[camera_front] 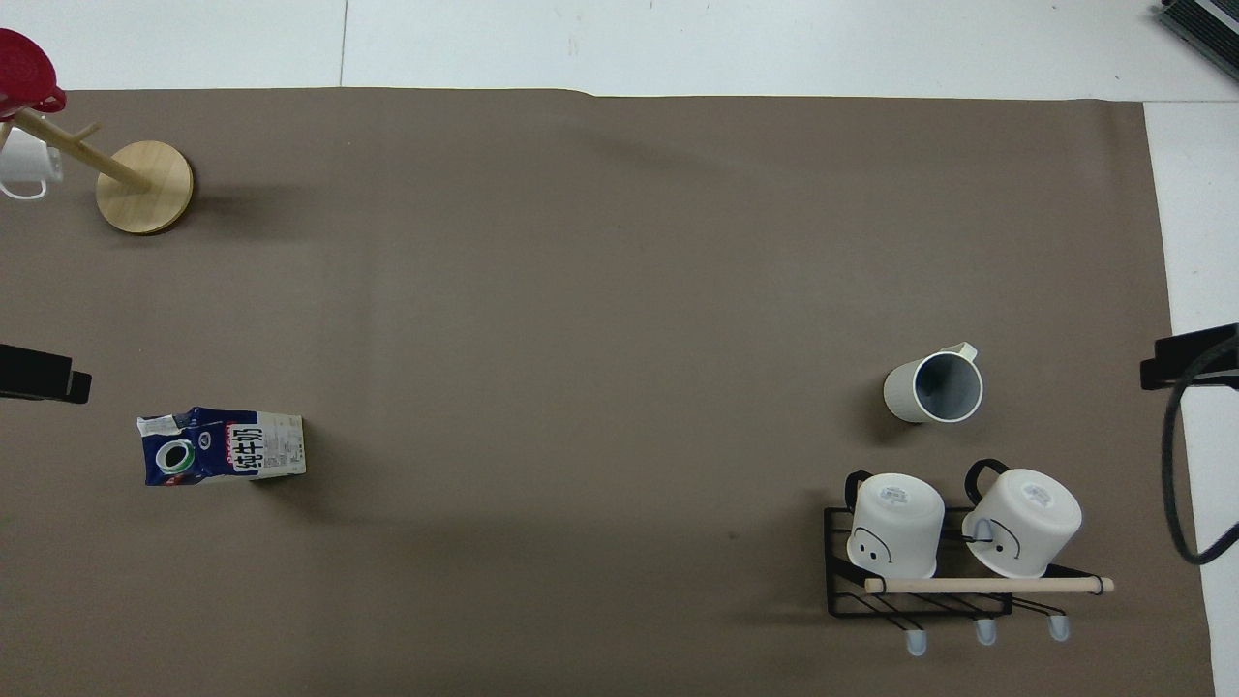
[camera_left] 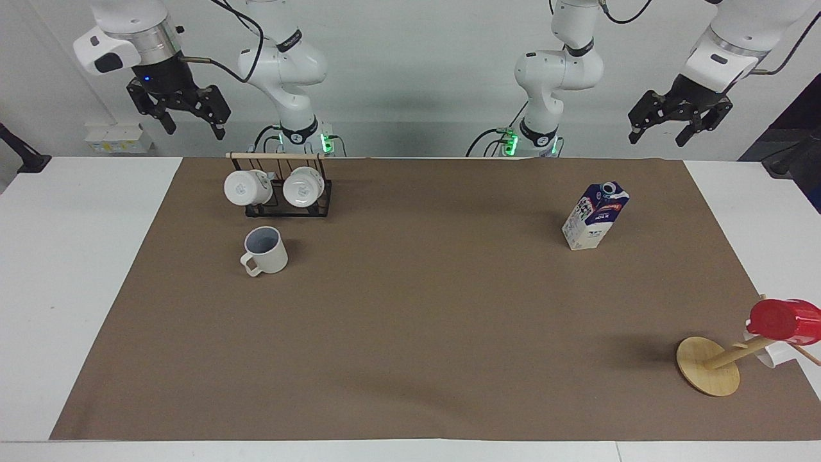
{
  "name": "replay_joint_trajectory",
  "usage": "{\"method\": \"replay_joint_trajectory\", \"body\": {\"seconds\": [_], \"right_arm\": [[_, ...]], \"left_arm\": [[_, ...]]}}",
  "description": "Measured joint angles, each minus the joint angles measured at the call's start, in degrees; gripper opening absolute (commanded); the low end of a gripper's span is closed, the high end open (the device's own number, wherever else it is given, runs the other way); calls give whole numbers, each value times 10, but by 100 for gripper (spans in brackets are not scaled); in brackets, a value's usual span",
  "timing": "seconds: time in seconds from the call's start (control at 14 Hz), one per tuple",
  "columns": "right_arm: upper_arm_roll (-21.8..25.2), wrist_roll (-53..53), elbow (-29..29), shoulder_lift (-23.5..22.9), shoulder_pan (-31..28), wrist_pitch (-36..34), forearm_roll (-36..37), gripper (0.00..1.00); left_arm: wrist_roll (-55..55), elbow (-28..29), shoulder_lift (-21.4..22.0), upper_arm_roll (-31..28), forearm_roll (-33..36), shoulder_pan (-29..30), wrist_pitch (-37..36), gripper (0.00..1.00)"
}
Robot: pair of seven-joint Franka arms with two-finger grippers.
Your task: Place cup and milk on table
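The cup (camera_left: 266,250) stands upright on the brown mat of the table (camera_left: 417,333), just farther from the robots than the mug rack; it also shows in the overhead view (camera_front: 934,387). The milk (camera_left: 595,216) stands upright on the mat toward the left arm's end, and shows in the overhead view (camera_front: 223,445) too. My left gripper (camera_left: 657,131) is open and empty, raised high over the table's edge by the robots. My right gripper (camera_left: 194,128) is open and empty, raised high near the rack's end of the table. Only the grippers' edges show in the overhead view.
A black wire rack (camera_left: 279,192) with a wooden bar holds two white logo mugs. A wooden mug tree (camera_left: 709,367) carries a red cup (camera_left: 782,319) and a small white mug, at the mat's corner farthest from the robots on the left arm's end.
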State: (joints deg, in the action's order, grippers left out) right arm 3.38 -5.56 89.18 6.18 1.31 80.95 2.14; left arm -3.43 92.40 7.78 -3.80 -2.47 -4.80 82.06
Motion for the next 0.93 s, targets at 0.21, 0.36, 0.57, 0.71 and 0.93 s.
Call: {"method": "replay_joint_trajectory", "body": {"seconds": [0.21,0.36,0.57,0.71,0.93], "right_arm": [[0,0,2,0,0,0,0,100],[0,-1,7,1,0,0,0,100],[0,-1,14,2,0,13,0,100],[0,-1,21,2,0,30,0,100],[-1,-14,54,2,2,68,-1,100]], "left_arm": [[0,21,7,0,0,0,5,100],[0,28,7,0,0,0,11,100],[0,30,7,0,0,0,14,100],[0,31,7,0,0,0,15,100],[0,32,9,0,0,0,15,100]]}}
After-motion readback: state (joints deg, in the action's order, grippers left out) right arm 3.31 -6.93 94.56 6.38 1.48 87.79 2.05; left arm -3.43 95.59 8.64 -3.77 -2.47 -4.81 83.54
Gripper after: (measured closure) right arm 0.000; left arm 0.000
